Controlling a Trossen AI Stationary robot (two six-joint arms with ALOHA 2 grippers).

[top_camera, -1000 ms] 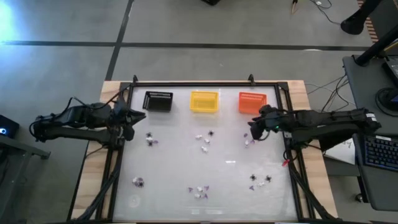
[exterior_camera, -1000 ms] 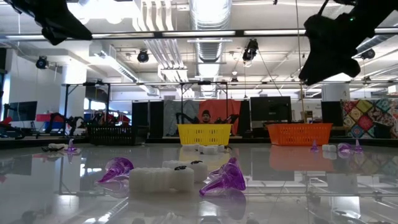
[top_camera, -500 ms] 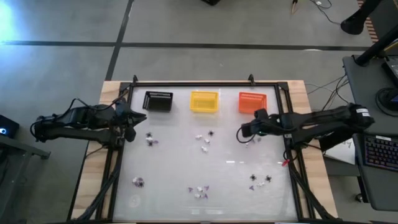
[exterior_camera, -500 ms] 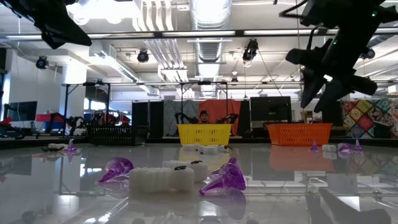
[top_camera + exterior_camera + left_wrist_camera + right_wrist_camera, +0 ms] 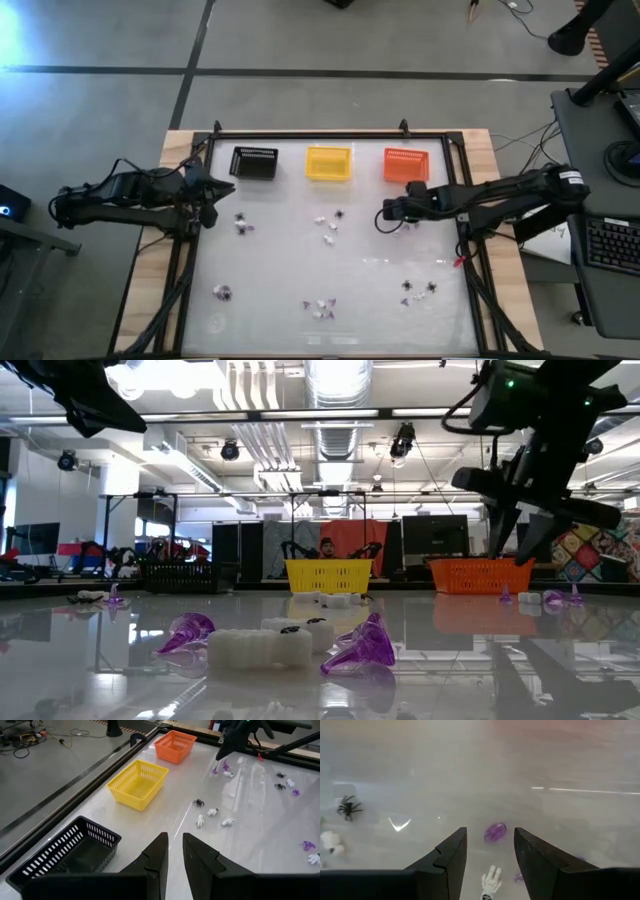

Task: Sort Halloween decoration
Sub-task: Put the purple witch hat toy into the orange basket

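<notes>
While the right gripper [image 5: 380, 218] hangs low over the white table [image 5: 290, 265] just in front of the orange basket [image 5: 405, 164], its two fingers [image 5: 447, 862] stand apart and hold nothing. Seen past them in the right wrist view, a purple bit [image 5: 495, 832] lies on the table between the fingertips, a white hand-shaped piece [image 5: 491, 883] lies close by, and a black spider [image 5: 348, 808] sits well off to one side.

At the table's left edge the left gripper [image 5: 215, 190] waits just in front of the black basket [image 5: 254, 162], raised off the surface; its fingers [image 5: 159, 857] are nearly together with a narrow gap, and nothing is between them.

Three baskets line the far edge: black, yellow [image 5: 328, 163] and orange. The decorations lie scattered in small clusters: one near the left gripper [image 5: 243, 224], one in the middle below the yellow basket [image 5: 330, 224], one at the near left [image 5: 224, 292], one at the near centre [image 5: 320, 306] and one at the near right [image 5: 418, 291].
</notes>
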